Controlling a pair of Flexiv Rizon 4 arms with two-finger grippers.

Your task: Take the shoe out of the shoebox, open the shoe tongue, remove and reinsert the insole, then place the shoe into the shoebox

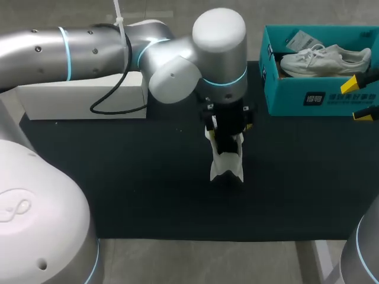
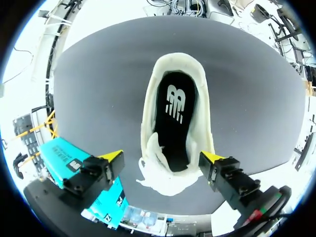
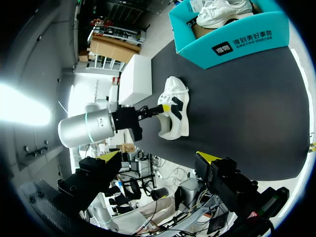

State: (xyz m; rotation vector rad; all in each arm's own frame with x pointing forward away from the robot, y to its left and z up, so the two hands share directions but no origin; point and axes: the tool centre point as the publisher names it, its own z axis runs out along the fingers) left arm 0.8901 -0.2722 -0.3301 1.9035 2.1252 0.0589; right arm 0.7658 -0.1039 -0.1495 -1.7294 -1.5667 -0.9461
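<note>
**Left arm over the shoe, insole step pending.** Nearest the robot, the left gripper (image 2: pixel 163 159) hangs above the middle of the black table mat (image 2: pixel 98 89). Its yellow-tipped fingers are spread wide and grip nothing. They straddle the crumpled white tongue and laces (image 2: pixel 160 177) of the white low-top sports shoe (image 2: pixel 206 118), which stands sole-down on the mat.

The shoe's long axis runs straight ahead from the fingers, at right angles to the line between them, with the rounded heel collar at the far end. The black insole with a white logo (image 2: pixel 174 118) lies seated inside the open mouth, just ahead of the fingertips. A pinch on it would probably need the fingers to narrow and dip forward into the opening.

Farther back, at the mat's left edge, lies a white rectangular block (image 1: pixel 83 100). At the far right stands the teal cardboard shoebox (image 1: pixel 296 94), which holds a second white shoe (image 1: pixel 325 61). The right gripper (image 3: pixel 159 157) is beside the box's front wall, with its fingers wide apart and empty. It is well apart from the shoe on the mat, so the left arm is the nearer one.
</note>
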